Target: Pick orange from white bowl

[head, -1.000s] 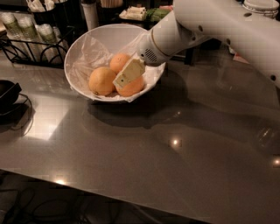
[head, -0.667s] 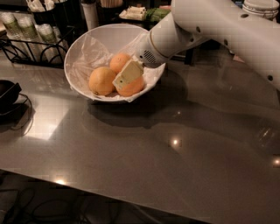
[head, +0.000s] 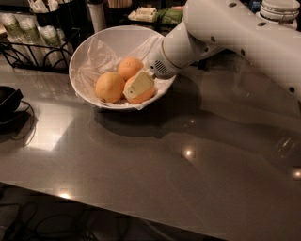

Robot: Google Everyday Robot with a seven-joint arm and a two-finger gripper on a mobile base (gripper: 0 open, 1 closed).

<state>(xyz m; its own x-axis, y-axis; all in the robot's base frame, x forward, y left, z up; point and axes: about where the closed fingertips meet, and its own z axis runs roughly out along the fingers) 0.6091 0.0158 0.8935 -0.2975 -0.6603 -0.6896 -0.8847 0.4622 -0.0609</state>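
The white bowl (head: 94,35), lined with a crinkled white sheet, stands at the back left of the dark counter. It holds three oranges. A paler, yellower one (head: 109,87) is at the front left and a deep orange one (head: 130,67) is at the back. Another deep orange one (head: 146,95) is at the front right. My gripper (head: 137,87) reaches down into the bowl from the right. It sits right on the front right orange, and its beige pad covers much of that fruit. The white arm (head: 221,28) runs off to the upper right.
A black wire rack with cups (head: 33,42) stands behind the bowl at the left. A black object with a cable (head: 9,101) lies at the left edge. Containers and packets (head: 146,14) line the back. The grey counter (head: 155,174) stretches toward the front.
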